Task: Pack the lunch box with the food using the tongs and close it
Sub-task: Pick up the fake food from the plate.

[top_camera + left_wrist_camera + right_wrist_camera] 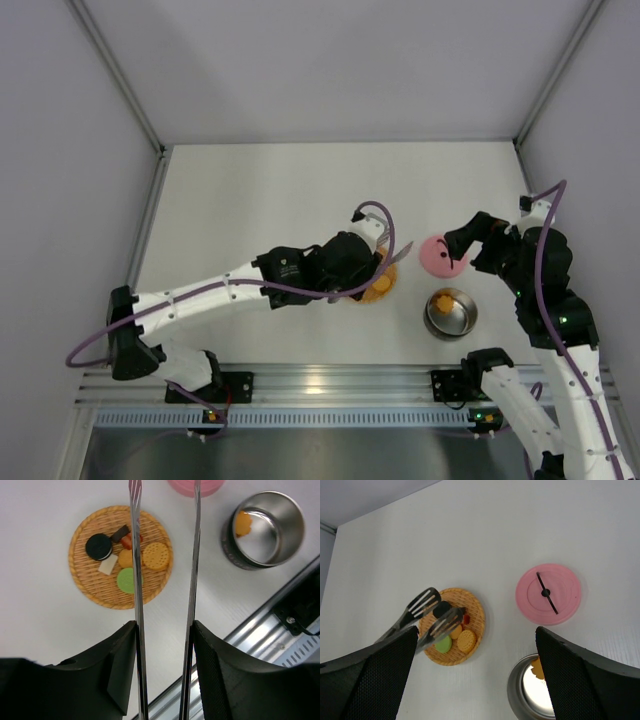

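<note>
My left gripper (164, 627) is shut on the silver tongs (136, 580), pressing their two slim arms from outside. The tong tips stand apart with nothing between them, above the food (155, 556), several small pieces lying on the woven mat (92, 587). The steel lunch box (287, 532) stands open to the right with one orange piece (243, 523) inside. Its pink lid (548, 594) lies flat on the table beyond it. My right gripper (476, 630) hangs wide open and empty over the lid (436, 256) and the lunch box (450, 312).
A metal rail (320, 385) runs along the near table edge, close to the lunch box. Grey walls close in the table on the left, back and right. The left arm (230, 290) stretches across the near left of the table.
</note>
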